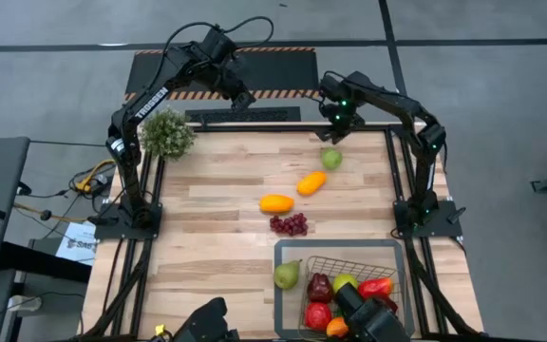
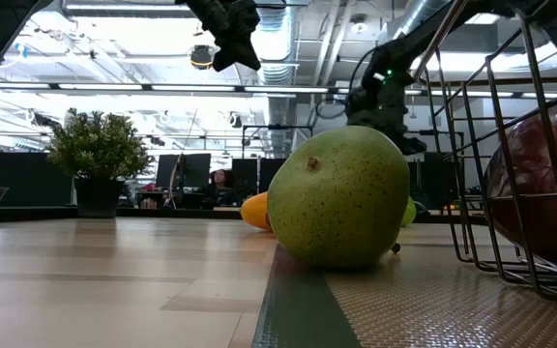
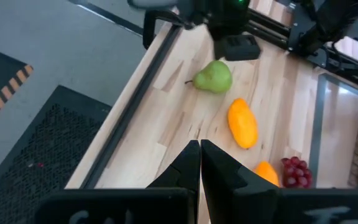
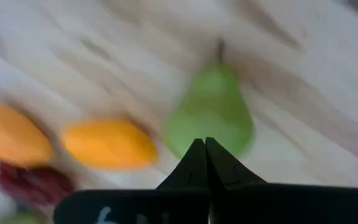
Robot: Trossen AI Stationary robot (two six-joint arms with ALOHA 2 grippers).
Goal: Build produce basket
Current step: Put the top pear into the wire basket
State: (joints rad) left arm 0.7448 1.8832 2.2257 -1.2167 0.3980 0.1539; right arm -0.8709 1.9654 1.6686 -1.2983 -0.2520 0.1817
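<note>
Five loose fruits left on the table, nearest a green pear (image 1: 330, 158) just below the right gripper (image 1: 339, 122) (fingers together, holding nothing, same w/ left gripper (image 1: 242, 97)), prob light, hard, slick plastic, so pinch the fat belly, then basket (image 1: 342, 251).

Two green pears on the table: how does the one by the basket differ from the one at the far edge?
The near pear rests on the grey-edged mat, beside the mesh; the far pear lies on bare wood. The right end effector, shut, is above the far pear; none is near the near pear. Both are green and outside the mesh.
</note>
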